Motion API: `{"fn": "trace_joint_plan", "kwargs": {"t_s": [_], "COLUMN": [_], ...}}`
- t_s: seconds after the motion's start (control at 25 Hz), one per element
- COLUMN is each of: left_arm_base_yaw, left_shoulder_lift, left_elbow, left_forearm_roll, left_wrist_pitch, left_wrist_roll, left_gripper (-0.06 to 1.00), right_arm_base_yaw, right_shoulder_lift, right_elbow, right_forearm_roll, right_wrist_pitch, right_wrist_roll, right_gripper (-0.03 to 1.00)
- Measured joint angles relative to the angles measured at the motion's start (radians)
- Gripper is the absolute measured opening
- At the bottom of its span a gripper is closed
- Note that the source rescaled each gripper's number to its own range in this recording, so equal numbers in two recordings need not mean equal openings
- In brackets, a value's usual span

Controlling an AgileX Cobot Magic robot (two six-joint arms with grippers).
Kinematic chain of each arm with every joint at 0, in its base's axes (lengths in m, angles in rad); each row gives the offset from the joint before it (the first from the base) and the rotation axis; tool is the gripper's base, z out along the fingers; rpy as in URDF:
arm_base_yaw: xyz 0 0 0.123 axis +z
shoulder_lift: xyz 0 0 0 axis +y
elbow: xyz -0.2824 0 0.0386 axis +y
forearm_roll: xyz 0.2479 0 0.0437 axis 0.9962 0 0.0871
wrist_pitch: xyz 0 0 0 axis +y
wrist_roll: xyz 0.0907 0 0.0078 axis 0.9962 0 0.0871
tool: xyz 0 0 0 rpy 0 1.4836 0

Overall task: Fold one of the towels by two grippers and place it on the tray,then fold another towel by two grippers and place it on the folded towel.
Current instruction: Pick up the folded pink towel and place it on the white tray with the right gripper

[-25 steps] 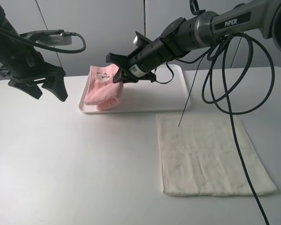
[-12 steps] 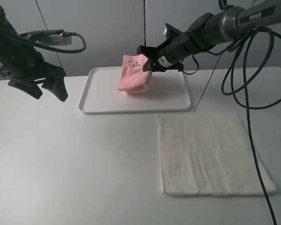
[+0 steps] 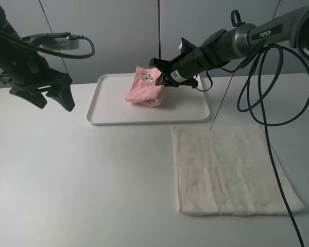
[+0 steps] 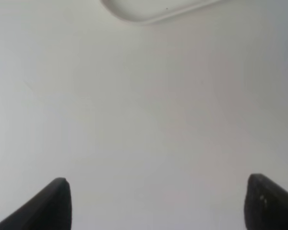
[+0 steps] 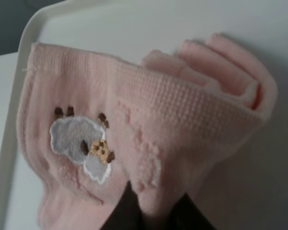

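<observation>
Pink terry towel [image 3: 143, 92] was bunched in thick folds, with an embroidered sheep patch [image 5: 84, 143] near the gripped edge. Its lower folds sat on the white tray [image 3: 113, 117], toward the tray's rear middle. Right gripper [image 3: 159, 78] was pinched closed on the towel's upper edge. Left gripper [image 3: 55, 105] hung off the tray's left end, jaws spread wide, holding nothing. Cream-white towel [image 3: 232, 170] lay flat in front of the tray.
</observation>
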Motion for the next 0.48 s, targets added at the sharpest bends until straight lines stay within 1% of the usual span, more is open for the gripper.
{"fn": "trace_joint_plan", "kwargs": {"t_s": [0.12,0.4,0.48], "left_arm_base_yaw": [0.000,0.000,0.000], "left_shoulder_lift": [0.000,0.000,0.000], "left_elbow": [0.000,0.000,0.000], "left_forearm_roll": [0.000,0.000,0.000], "left_wrist_pitch": [-0.001,-0.011,-0.011], "left_wrist_roll": [0.002,0.004,0.004], "left_gripper": [0.93,0.93,0.93], "right_arm_base_yaw": [0.000,0.000,0.000], "right_shoulder_lift": [0.007,0.012,0.014], "right_elbow": [-0.015,-0.017,-0.017], "right_forearm_roll": [0.062,0.247,0.275], "right_wrist_pitch": [0.020,0.179,0.199], "right_wrist_roll": [-0.002,-0.068,-0.088], "right_gripper": [0.05,0.05,0.05]}}
